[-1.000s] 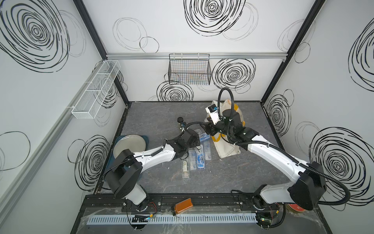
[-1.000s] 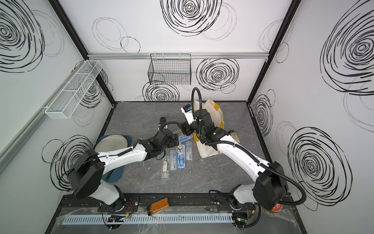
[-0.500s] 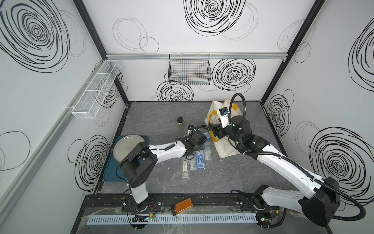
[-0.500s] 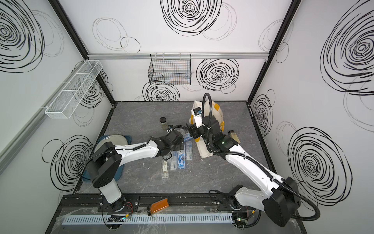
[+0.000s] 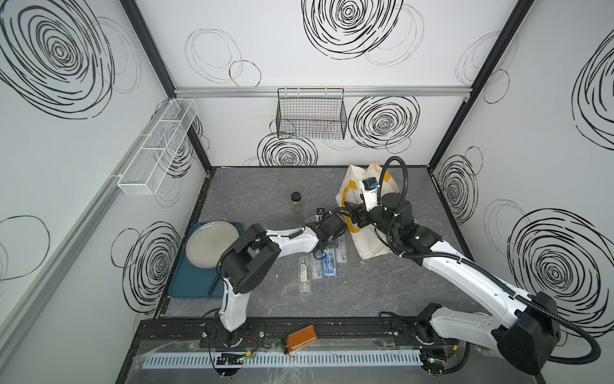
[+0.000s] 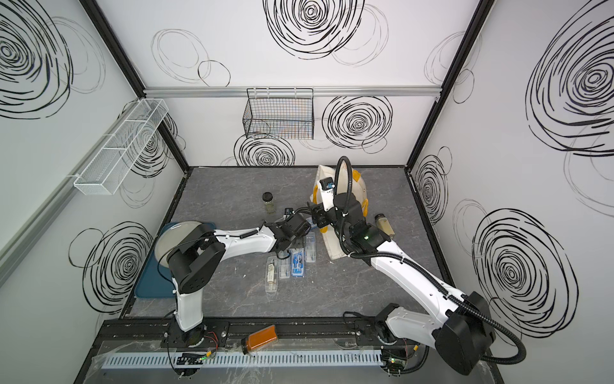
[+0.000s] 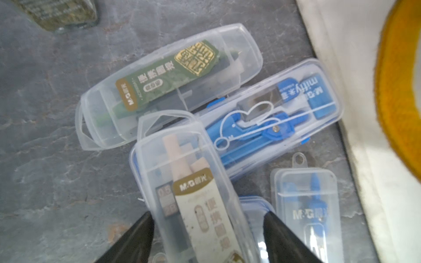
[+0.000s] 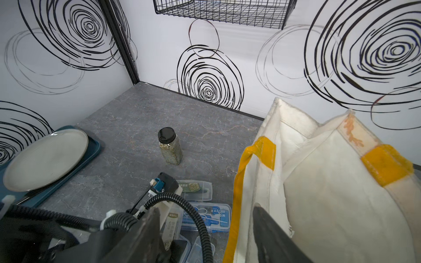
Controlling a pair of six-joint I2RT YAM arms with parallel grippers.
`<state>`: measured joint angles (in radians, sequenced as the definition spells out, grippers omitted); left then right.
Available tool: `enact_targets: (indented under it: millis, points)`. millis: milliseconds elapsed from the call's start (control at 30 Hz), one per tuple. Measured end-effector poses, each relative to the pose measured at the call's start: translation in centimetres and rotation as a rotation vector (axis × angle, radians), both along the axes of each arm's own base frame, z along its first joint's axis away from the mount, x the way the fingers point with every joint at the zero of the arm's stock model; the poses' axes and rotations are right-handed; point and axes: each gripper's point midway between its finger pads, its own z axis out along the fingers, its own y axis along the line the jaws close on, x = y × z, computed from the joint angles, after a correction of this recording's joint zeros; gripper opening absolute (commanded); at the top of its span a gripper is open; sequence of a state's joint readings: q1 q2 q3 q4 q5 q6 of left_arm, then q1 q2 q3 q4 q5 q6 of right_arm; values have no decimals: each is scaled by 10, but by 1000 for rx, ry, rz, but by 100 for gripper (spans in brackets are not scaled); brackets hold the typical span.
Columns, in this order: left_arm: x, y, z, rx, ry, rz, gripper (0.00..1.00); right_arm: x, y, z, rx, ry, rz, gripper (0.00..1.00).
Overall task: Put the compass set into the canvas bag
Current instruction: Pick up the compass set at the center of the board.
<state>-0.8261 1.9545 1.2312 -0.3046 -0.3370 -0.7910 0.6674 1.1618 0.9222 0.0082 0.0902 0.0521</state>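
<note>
Canvas bag (image 8: 330,193) mouth gapes; right jaws spread astride rim; left jaws straddle compass set (image 7: 196,205), grip unclear.

My left hand (image 7: 207,218) straddles the beige-labelled case (image 7: 196,205), cut off at the edge (and blurred); whether my fingers (image 7: 134,241) press it I cannot tell.

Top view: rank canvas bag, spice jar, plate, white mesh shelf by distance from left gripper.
1. Canvas bag: beside the left gripper, to its right.
2. Spice jar: behind it.
3. Plate: on the blue tray, left.
4. White mesh shelf: on the left wall.
</note>
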Motion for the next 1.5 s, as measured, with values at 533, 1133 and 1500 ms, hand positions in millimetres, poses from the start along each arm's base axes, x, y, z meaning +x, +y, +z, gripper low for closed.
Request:
enact_targets:
  millis: [533, 1133, 1500]
  points:
    - [-6, 7, 1, -51, -36, 3, 50, -3, 7, 1, 28, -2, 32, 70]
    - [-23, 59, 106, -489, -496, -40, 47, 33, 59, -1, 86, 124, 99, 67]
    - [-26, 42, 161, -701, -704, -141, 47, 39, 116, -26, 200, 314, 269, 57]
